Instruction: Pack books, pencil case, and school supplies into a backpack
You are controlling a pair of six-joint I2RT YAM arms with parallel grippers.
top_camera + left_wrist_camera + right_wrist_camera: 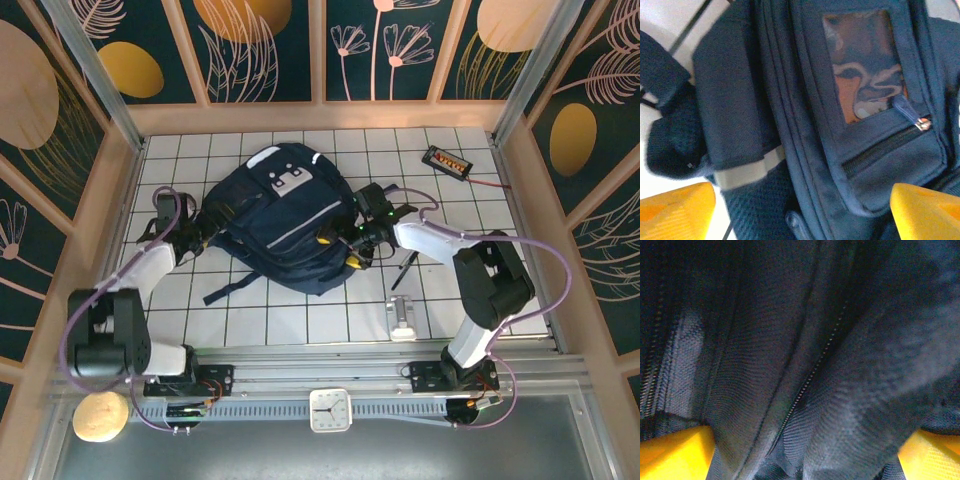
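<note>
- Closest to the left wrist camera, two yellow fingers [675, 210] of the left gripper [801, 212] sit at 7 and 5 o'clock. They are spread wide and pinch nothing, and the navy backpack [750, 100] lies between them.
- Beyond that claw, at 3 o'clock, a zip pull [923, 123] rests at the end of a closed front-pocket zip. A pale reflective stripe [747, 170] crosses at 8 o'clock.
- In the right wrist view, the right gripper [802, 455] is also spread wide, with its yellow tips at 7 and 5 o'clock, close against dark fabric. A closed zipper line [810, 375] runs from 6 o'clock up toward 1 o'clock.
- From above, the backpack lies at the centre of the white tiled table [260, 325]. The left arm is at its 9 o'clock and the right arm at its 3 o'clock.
- A slim black pen [404, 272] lies on the tiles at the bag's 4 o'clock, a silver piece [402, 318] at 5 o'clock, and a black gadget [445, 160] at 2 o'clock.
- What the bag already holds cannot be told.
- The step in hand is probably opening the main compartment.
- To do it well, one claw should pin the fabric beside the zipper to keep it taut.
- The other claw should find the slider, close squarely on its tab, and pull along the track rather than across it.
- Loose folds should be kept clear of the jaws.
</note>
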